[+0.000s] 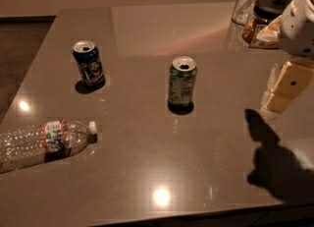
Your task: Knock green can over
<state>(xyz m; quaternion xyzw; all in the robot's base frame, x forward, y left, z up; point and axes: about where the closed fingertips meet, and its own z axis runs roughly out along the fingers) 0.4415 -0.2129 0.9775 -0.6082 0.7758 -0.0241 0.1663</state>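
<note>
Nearest you, on the left, a clear plastic bottle lies on its side on the counter. Its label is too small to read.

In the middle, the green can stands straight up with its top hole showing. So your job is not done yet. Nothing has touched the can, and the whole push is still to come. It has a pale patch on its side, but you can't read any words there.

Your gripper hangs over the right side, well apart from the can (I can't tell if it is spread apart or closed up).

Farther left stands a blue can with white pictures. At the far right are a glass and a dark-lidded jar.
</note>
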